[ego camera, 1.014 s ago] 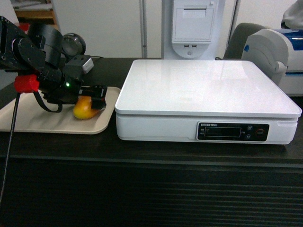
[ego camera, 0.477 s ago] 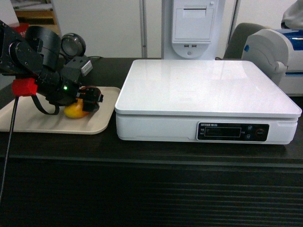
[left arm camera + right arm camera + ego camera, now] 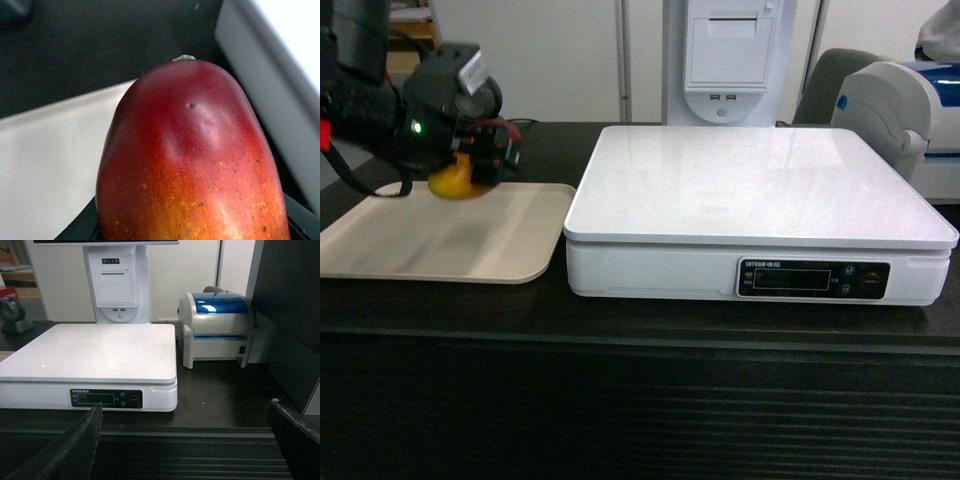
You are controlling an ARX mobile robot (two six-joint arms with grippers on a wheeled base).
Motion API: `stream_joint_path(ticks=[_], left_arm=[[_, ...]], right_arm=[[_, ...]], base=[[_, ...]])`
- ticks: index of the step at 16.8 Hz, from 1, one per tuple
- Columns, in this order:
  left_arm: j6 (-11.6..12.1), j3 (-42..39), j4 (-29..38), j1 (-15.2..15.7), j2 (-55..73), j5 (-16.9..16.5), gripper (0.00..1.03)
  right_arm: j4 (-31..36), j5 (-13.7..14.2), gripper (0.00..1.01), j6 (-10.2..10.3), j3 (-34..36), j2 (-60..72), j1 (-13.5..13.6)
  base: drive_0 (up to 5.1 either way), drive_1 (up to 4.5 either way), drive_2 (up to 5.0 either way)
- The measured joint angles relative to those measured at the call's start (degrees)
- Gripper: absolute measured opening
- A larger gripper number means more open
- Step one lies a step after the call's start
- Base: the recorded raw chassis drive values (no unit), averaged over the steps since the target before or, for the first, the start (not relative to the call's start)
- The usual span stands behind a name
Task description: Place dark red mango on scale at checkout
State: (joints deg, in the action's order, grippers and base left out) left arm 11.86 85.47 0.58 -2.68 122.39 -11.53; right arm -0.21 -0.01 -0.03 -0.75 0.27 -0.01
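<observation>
Now, in the head view, the left gripper (image 3: 480, 160) is clamped on the dark red mango (image 3: 452, 182) and holds it clear above the beige tray (image 3: 440, 245), so the carry step looks to be in hand. The scale (image 3: 760, 185) sits to the gripper's right on the checkout (image 3: 640, 400).

The left wrist view is filled by the mango (image 3: 192, 160), tray beneath it and the scale's side wall (image 3: 265, 85) off to its right.

In the right wrist view the right gripper (image 3: 190, 440) idles, fingers spread wide, facing the scale (image 3: 90, 355) beyond them.

The next move probably calls for swinging rightward over the platform, then lowering before release.
</observation>
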Motion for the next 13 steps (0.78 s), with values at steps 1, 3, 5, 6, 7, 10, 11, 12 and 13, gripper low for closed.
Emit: stream_joint_path(ticks=[1,3,5,6,7,10,11,12,13], left_arm=[[-1.1,-1.3,1.1,-1.2,-3.7,-0.6,0.61],[-4.8,-1.9,1.9,-4.8,-8.8,-2.3,0.61],[-7.8,-1.8,1.8,-7.6,-10.1,-2.3,0.61],[-9.9,-1.5,0.8,-9.5,-10.0,-1.9,0.61],[-11.9,-0.7,0.1,-11.5,-9.3,-1.1,0.61],[-17.9,3.6,-2.0,-17.1,-5.9,1.2,0.61],[-19.6,5.2,-2.9,-19.0,-4.5,2.6,0.61],[-21.1,7.1,-3.7,-20.6,-2.9,3.6,0.61],[-22.4,9.0,-5.1,-22.2,-1.3,4.9,0.61]], right_arm=[[0.0,0.0,0.98,0.0,0.0,0.0,0.0],[0.0,0.0,0.98,0.0,0.0,0.0,0.0],[0.0,0.0,0.98,0.0,0.0,0.0,0.0],[0.0,0.0,0.98,0.0,0.0,0.0,0.0],[0.0,0.0,0.98,0.0,0.0,0.0,0.0],[0.0,0.0,0.98,0.0,0.0,0.0,0.0],[0.0,0.0,0.98,0.0,0.0,0.0,0.0],[0.0,0.0,0.98,0.0,0.0,0.0,0.0],[0.0,0.0,0.98,0.0,0.0,0.0,0.0]], base=[[0.0,0.00,0.0],[0.0,0.00,0.0],[0.0,0.00,0.0],[0.0,0.00,0.0],[0.0,0.00,0.0],[0.0,0.00,0.0],[0.0,0.00,0.0],[0.0,0.00,0.0],[0.0,0.00,0.0]])
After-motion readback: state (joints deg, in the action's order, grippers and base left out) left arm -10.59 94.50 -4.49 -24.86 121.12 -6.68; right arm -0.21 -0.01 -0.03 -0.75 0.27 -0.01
